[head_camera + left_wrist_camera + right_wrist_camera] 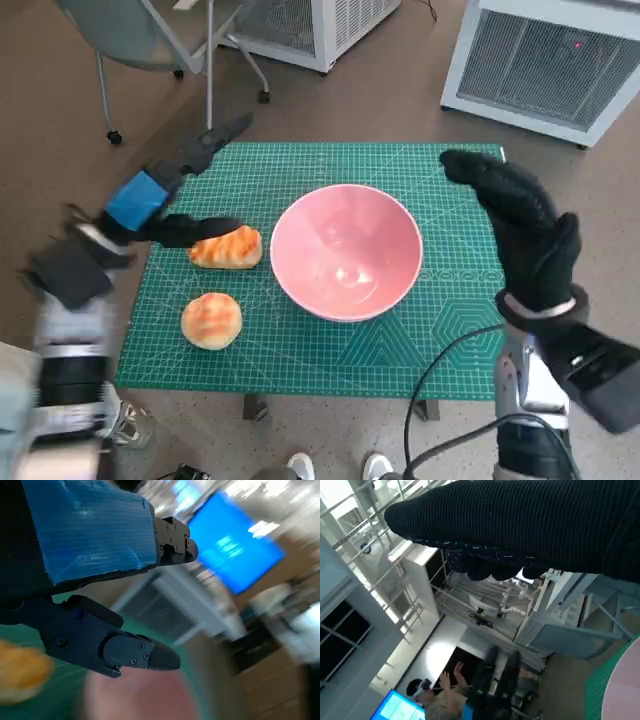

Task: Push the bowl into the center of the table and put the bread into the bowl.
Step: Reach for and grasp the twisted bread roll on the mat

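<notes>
The pink bowl [346,250] stands near the middle of the green cutting mat [300,350]. Two pieces of bread lie left of it: a long toasted roll [227,248] and a round bun [211,320] nearer the front. My left hand [165,195] hovers over the mat's left edge with its fingers spread; its thumb [195,230] overlaps the long roll in the head view, well above it, and nothing is held. In the left wrist view the roll [20,672] is a blurred orange patch beside the fingers [127,652]. My right hand [520,225] is raised right of the bowl, open, apart from it.
A chair [150,40] stands on the floor behind the table's left corner. Two white units [545,55] stand behind the table. The right wrist view shows a person [445,695] far off in the room and a sliver of the bowl's rim [622,695].
</notes>
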